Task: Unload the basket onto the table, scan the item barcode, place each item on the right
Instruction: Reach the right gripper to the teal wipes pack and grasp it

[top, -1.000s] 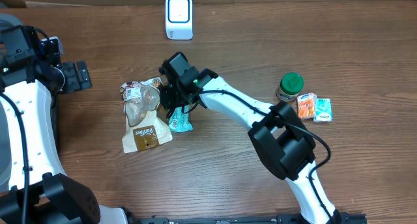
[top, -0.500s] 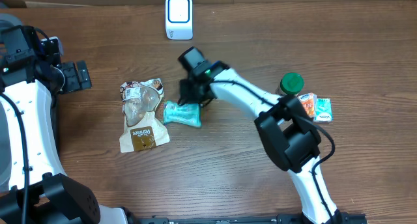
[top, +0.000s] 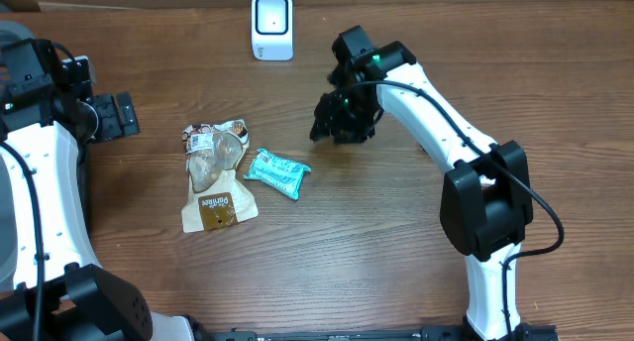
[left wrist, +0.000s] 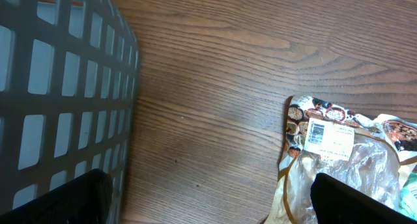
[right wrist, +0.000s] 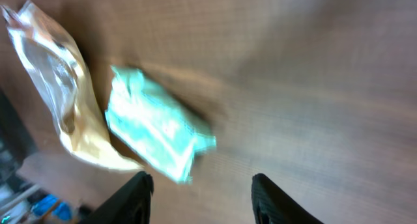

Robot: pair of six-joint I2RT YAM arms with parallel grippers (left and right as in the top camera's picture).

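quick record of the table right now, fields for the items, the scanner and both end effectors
reader: white scanner, far side of the table
item: teal packet, lying flat, not held
beside it: snack bag, printed label facing up
right arm: right end effector open, empty, off to the side of the packet
left arm: left end effector open, empty, next to a grey basket
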